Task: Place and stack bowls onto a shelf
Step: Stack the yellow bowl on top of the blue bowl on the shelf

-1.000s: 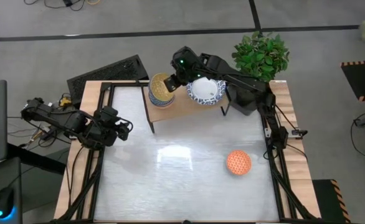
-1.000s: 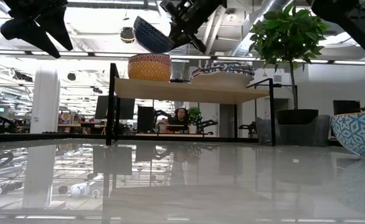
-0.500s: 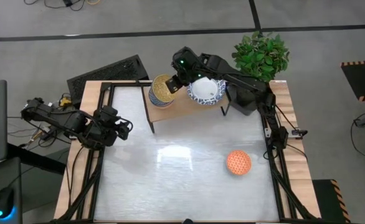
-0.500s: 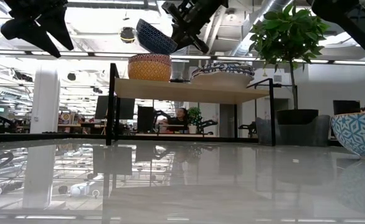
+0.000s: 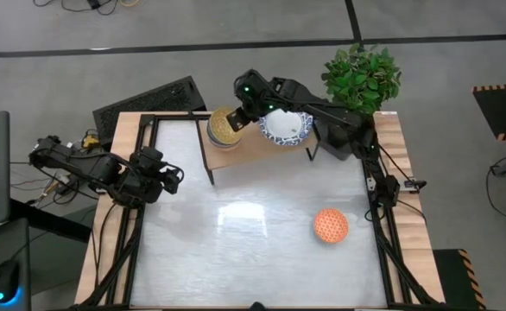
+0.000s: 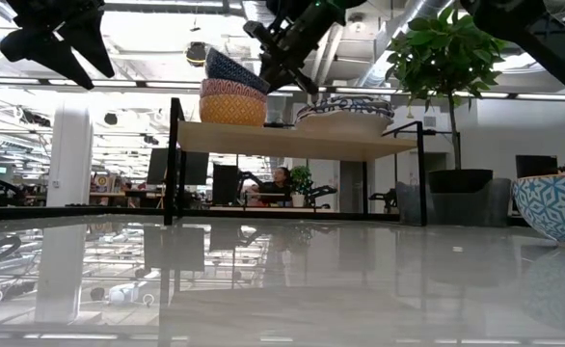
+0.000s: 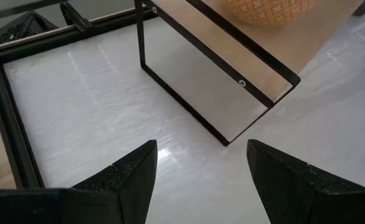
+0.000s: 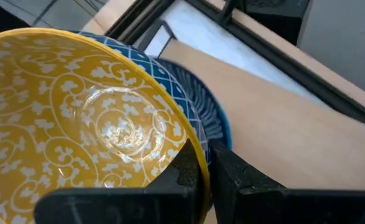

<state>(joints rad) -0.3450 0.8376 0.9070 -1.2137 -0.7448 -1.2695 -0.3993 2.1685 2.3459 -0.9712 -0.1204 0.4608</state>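
Note:
My right gripper (image 5: 236,115) reaches over the left end of the wooden shelf (image 5: 266,149) and is shut on a small bowl (image 8: 101,118), yellow inside and dark blue outside (image 6: 230,69). This bowl tilts over a stack of small bowls (image 6: 231,104) standing on the shelf. Wide white bowls with blue rims (image 5: 286,127) sit stacked on the shelf's right half. Another small bowl (image 5: 330,225), orange-red inside and light blue outside (image 6: 555,204), stands on the table near the right edge. My left gripper (image 5: 170,180) waits open above the table's left edge. My right gripper pinches the bowl's rim (image 8: 197,151), one finger (image 8: 185,168) inside the bowl and one (image 8: 235,180) outside. The fingers come slanting down from the far right. The bowl hangs tilted, its low side (image 6: 223,81) at the top of the stack; whether it touches there I cannot tell.
A potted plant (image 5: 361,76) stands at the table's far right corner, just right of the shelf. A black mat (image 5: 149,99) lies beyond the far left corner. The white table top (image 5: 253,225) stretches between the shelf and the near edge.
My right gripper has sunk a little with the bowl. The bowl, which hung tilted above and just right of the stack, has come down onto the stack's top, still tilted.

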